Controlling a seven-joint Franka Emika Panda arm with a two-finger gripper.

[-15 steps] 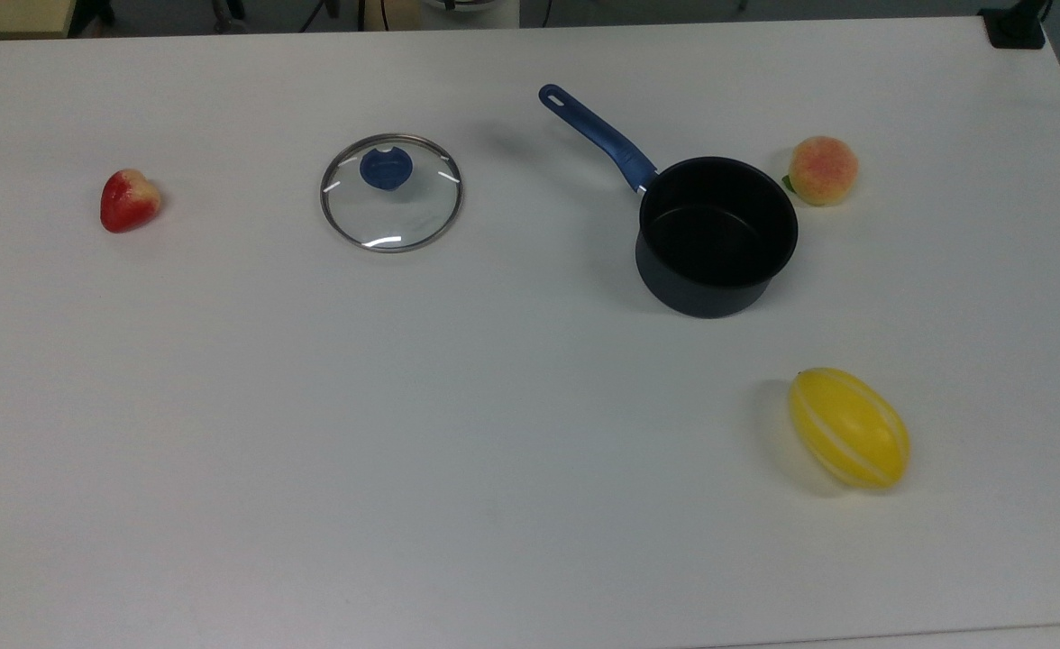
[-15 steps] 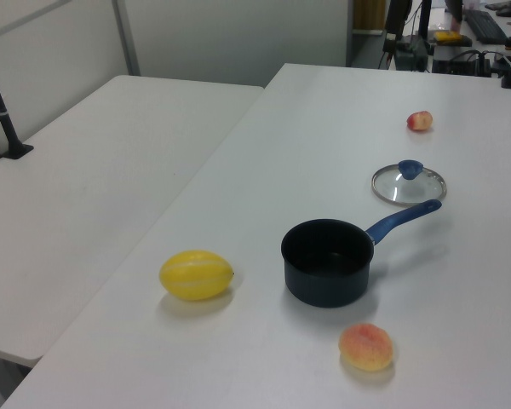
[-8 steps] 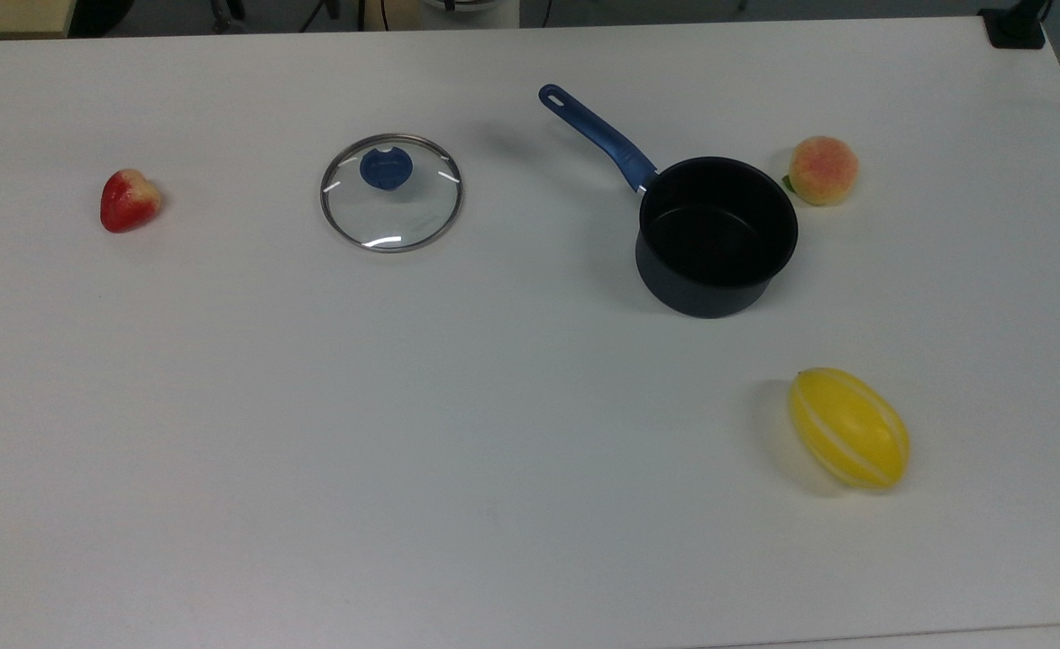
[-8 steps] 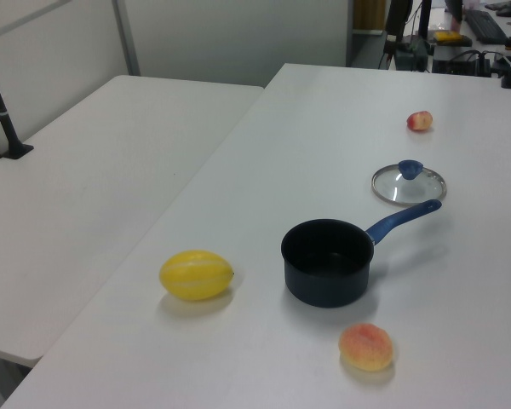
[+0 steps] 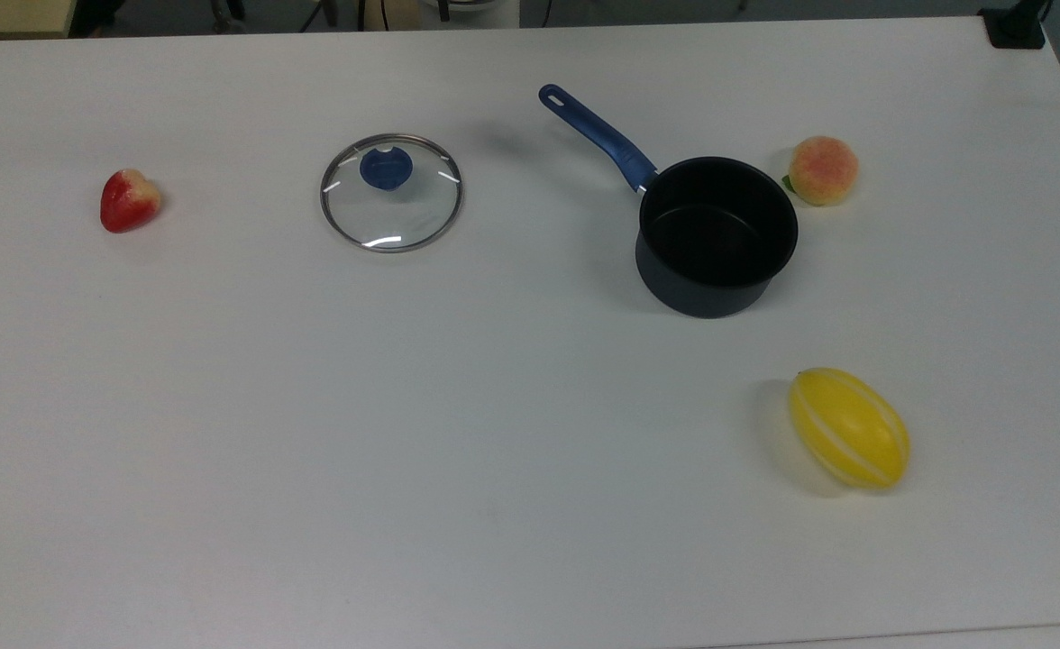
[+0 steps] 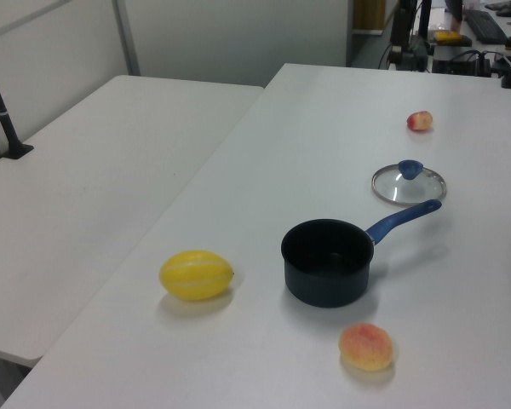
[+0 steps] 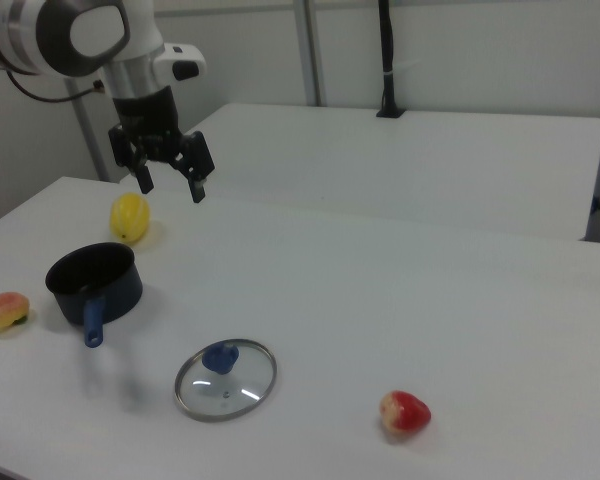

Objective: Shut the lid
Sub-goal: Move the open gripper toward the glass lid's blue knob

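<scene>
Resting on one white surface are one uncovered dark saucepan, one lid lying flat well apart from it, one yellow melon, one peach, and one strawberry. In the right view, one end effector is seen raised, spread wide and empty.

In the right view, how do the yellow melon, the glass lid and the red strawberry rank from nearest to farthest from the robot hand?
From the hand, raised and open:
1. Yellow melon, just below it.
2. Round glass lid with blue knob, lower on the table.
3. Red strawberry, far toward the right view's lower right.
</scene>
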